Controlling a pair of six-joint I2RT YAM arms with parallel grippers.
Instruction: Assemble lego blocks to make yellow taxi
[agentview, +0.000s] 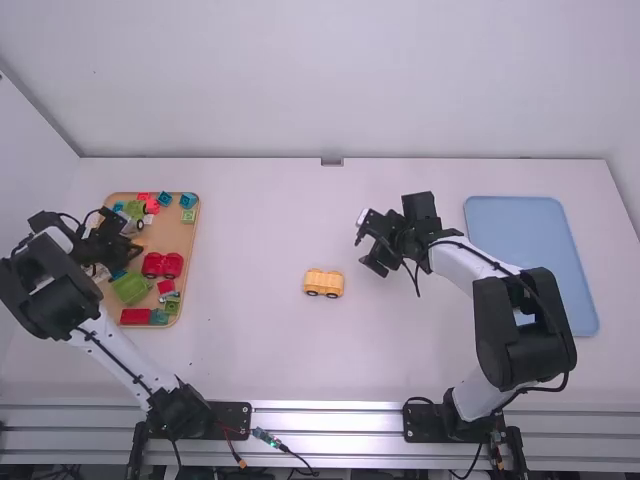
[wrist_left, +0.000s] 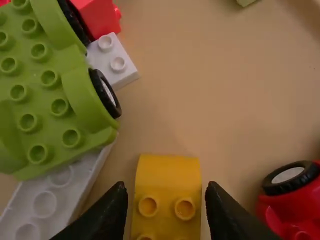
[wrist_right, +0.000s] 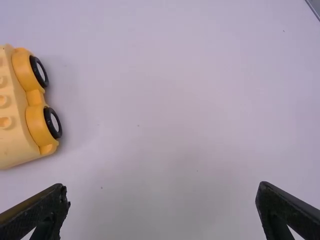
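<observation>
Left tool (agentview: 128, 245) part-open over the tan tray (agentview: 187, 243), fingers either side of the yellow block (wrist_left: 168, 172), can't tell if they touch it; green wheeled base (wrist_left: 45, 95) just beside that tool, red wheeled base (wrist_left: 295, 212) near it on the opposite side. Right tool (agentview: 366, 241) wide open, nothing in it: yellow wheeled base (agentview: 323, 281) near it on the table (agentview: 250, 350), between the tools, blue tray (agentview: 530, 240) farther off, behind its fingers.
</observation>
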